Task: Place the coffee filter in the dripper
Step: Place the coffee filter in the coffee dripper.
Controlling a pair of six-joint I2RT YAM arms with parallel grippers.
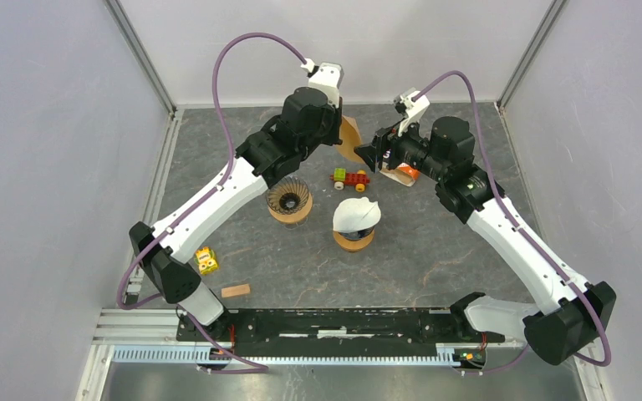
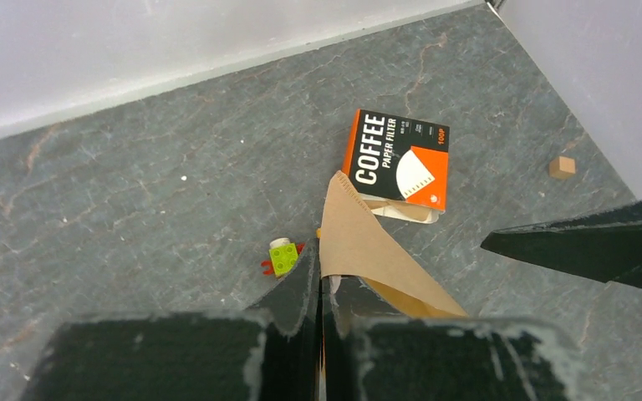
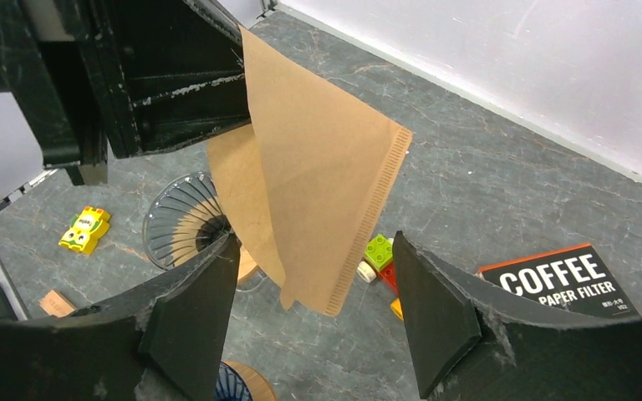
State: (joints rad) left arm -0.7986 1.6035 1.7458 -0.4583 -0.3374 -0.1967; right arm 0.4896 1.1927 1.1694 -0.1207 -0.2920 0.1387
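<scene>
The brown paper coffee filter hangs in the air at the back of the table, with my left gripper shut on its upper edge. In the right wrist view the filter's lower corner dangles between the spread fingers of my right gripper, which is open and does not touch it. The empty clear ribbed dripper on its wooden base stands on the table to the front left of the filter, also visible as the dripper behind my right gripper's left finger.
A second dripper holding a white filter stands mid-table. The orange coffee filter box lies at the back right, under the right arm. A brick toy car, a yellow toy and a wooden block lie around. Walls enclose the table.
</scene>
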